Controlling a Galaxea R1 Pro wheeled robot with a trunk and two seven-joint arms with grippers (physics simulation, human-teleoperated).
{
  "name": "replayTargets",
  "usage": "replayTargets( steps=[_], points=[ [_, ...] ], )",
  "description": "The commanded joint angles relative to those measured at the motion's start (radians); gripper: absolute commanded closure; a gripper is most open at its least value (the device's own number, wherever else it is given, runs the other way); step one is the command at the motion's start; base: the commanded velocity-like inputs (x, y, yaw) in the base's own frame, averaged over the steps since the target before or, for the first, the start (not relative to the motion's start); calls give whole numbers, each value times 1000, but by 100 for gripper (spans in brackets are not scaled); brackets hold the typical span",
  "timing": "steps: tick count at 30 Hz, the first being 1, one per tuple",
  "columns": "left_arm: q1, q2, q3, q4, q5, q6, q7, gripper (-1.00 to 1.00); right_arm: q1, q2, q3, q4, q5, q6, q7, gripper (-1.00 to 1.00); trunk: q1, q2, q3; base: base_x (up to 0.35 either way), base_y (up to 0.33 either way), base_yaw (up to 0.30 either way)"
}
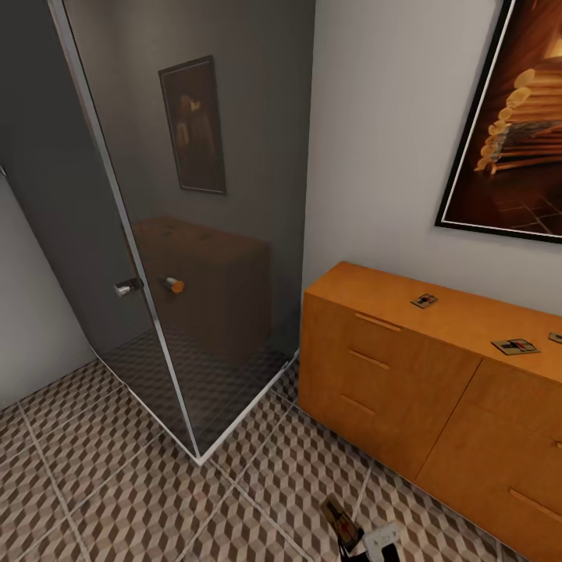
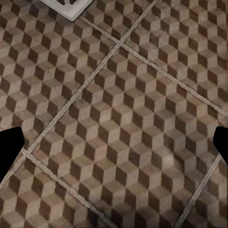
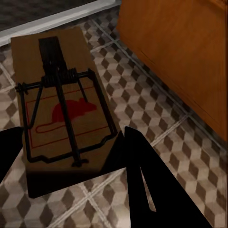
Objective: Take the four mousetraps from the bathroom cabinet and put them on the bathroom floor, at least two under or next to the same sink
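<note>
Right wrist view: right pincer (image 3: pixel 71 166) grips a mousetrap (image 3: pixel 64 109), its long axis running away from the fingers.

Home bathroom. Glass shower enclosure (image 1: pixel 195 257) w/ chrome frame and a knob handle (image 1: pixel 173 284) fills the view from 9 to 12 o'clock, grey walls behind it. Floor (image 1: pixel 117 484) is tiled in a brown/beige/white cube pattern w/ pale grout, running on under the shower glass. Low orange-brown wooden cabinet (image 1: pixel 390 375) w/ bar handles stands against the wall at 3 o'clock, domestic furniture. Framed picture (image 1: pixel 515 117) hangs above it at 1 o'clock; the glass reflects both.
</note>
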Motion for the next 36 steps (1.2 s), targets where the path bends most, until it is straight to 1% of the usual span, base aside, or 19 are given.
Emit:
replayTargets(
  steps=[1,3,5,9,11,13,15,16,18,20,21,23,24,26,28,29,31,33,36],
  points=[
    [0,-4,0,-60,-1,70,13,-100,-1,6,1,1,5,-3,-20,100,0,0,-1,0,0,0],
    [0,-7,0,-113,-1,134,22,-100,0,12,0,0,4,-4,-31,100,0,0,-1,0,0,0],
    [-1,-11,0,-197,-1,230,35,-100,0,27,-1,-1,2,-5,-52,100,0,0,-1,0,0,0],
    [-9,-20,0,-267,-1,293,43,-100,0,49,-2,-2,-13,-8,-85,100,0,0,-1,0,0,0],
    [-25,-24,0,-291,-2,323,50,-100,0,65,-3,-3,-25,-19,-106,100,0,0,-1,0,0,0],
    [-49,-26,0,-306,-3,361,68,-100,0,79,-3,-3,-37,-38,-127,100,0,0,-1,0,0,0],
    [-87,-28,0,-320,-3,417,97,-100,0,92,-4,-3,-51,-68,-150,100,0,0,-1,0,0,0],
    [-101,-29,0,-330,-2,443,107,-100,0,96,-4,-3,-56,-82,-161,100,0,0,-1,0,0,0],
    [-113,-30,0,-350,-1,467,114,-100,0,99,-4,-4,-62,-94,-175,100,0,0,-1,0,0,0],
    [-118,-31,-5,-365,-1,475,116,-100,0,99,-4,-4,-64,-99,-180,100,0,0,-1,0,0,0],
    [-121,-32,-18,-375,0,480,117,-100,0,99,-4,-4,-65,-102,-184,100,0,0,-1,0,0,0],
    [-123,-32,-58,-384,0,483,118,-100,0,99,-4,-4,-66,-103,-185,100,0,0,-1,0,0,0],
    [-124,-30,-89,-386,0,484,119,-100,0,98,-3,-4,-65,-103,-186,100,0,0,-1,0,0,0],
    [-125,-26,-128,-385,0,484,120,-100,0,96,-2,-4,-64,-103,-185,100,0,0,-1,0,0,0],
    [-126,-24,-150,-379,0,472,120,-100,0,93,-2,-5,-62,-106,-185,100,0,0,-1,0,0,0],
    [-126,-24,-154,-377,0,463,120,-100,0,91,-2,-5,-62,-107,-185,100,0,0,-1,0,0,0],
    [-126,-24,-166,-369,1,402,120,-100,0,86,-2,-5,-61,-108,-185,100,0,0,-1,0,0,0],
    [-126,-24,-170,-356,1,360,120,-100,0,82,-2,-5,-62,-109,-184,100,0,0,-1,0,0,0],
    [-126,-27,-173,-322,1,326,121,-100,0,78,-2,-5,-63,-110,-183,100,0,0,-1,0,0,0]
  ],
)
